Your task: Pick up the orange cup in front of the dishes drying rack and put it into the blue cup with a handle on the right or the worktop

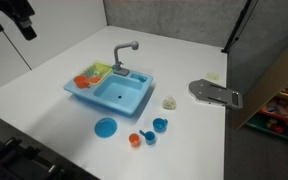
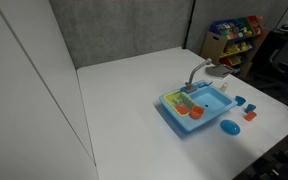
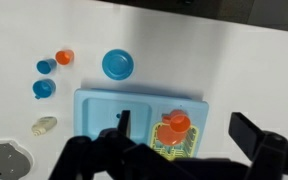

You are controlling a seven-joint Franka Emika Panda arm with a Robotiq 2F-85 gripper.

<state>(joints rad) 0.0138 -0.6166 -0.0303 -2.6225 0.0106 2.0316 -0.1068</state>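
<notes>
Gripper (image 3: 184,138) jaws released, empty, above toy sink (image 3: 104,105); orange cup (image 3: 174,124) on sink's drying rack (image 3: 187,150); blue cup w/ handle (image 3: 44,88) beside sink.

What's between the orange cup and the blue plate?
From the orange cup: the sink edge, then bare table up to the blue plate, in the wrist view.

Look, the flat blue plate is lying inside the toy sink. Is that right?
Not quite. The flat blue plate is lying on the white table, outside the toy sink. The wrist view shows it beside the sink, not in it.
</notes>
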